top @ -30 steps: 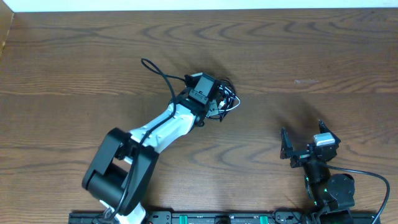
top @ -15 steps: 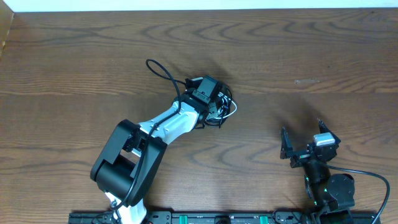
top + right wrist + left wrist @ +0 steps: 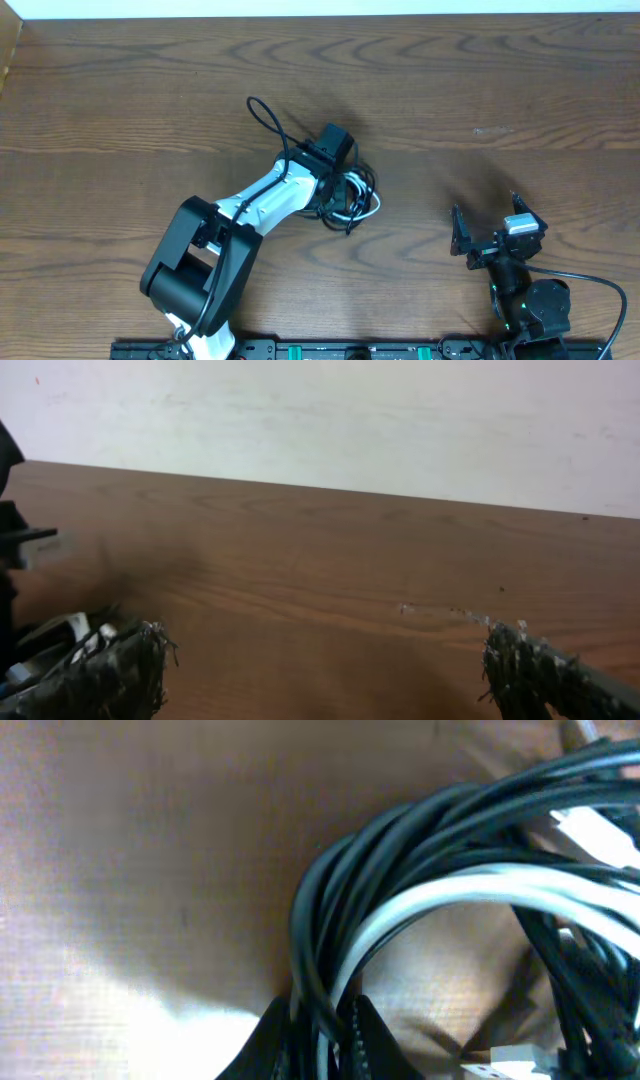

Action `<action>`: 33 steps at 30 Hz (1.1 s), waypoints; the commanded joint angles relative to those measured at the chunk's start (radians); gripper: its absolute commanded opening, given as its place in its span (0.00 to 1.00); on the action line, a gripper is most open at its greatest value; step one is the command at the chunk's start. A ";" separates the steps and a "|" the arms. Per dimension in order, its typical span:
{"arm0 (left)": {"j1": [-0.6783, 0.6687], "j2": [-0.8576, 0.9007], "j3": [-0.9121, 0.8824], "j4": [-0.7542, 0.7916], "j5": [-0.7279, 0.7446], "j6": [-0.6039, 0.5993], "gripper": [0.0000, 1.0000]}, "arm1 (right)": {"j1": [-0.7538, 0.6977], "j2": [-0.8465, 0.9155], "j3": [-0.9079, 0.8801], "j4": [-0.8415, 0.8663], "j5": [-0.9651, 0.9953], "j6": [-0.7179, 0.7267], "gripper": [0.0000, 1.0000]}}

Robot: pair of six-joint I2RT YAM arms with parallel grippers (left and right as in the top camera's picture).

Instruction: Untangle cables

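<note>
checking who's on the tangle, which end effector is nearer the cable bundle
Left. The left end effector is shut on the cable bundle; the right end effector is open, off to its right.

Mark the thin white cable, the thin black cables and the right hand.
thin white cable [image 3: 460, 892], left wrist view, on its curved middle stretch.
thin black cables [image 3: 318, 915], left wrist view, on the bundle's outer bend.
right hand [image 3: 322, 645], right wrist view, midway between its open fingertips.

cables [image 3: 358, 192] on table [image 3: 120, 100] centre, right fingers [image 3: 458, 232] well apart
</note>
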 commanded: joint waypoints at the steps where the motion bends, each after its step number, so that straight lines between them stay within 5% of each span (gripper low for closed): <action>1: -0.003 0.048 -0.043 -0.095 0.041 0.050 0.08 | -0.001 -0.005 -0.001 -0.005 -0.003 -0.007 0.99; 17: -0.003 0.019 -0.043 -0.253 0.123 0.063 0.08 | -0.001 -0.005 -0.001 -0.005 -0.003 -0.008 0.99; 33: -0.004 -0.366 -0.042 -0.207 0.119 -0.032 0.08 | -0.001 -0.005 -0.001 -0.005 -0.003 -0.008 0.99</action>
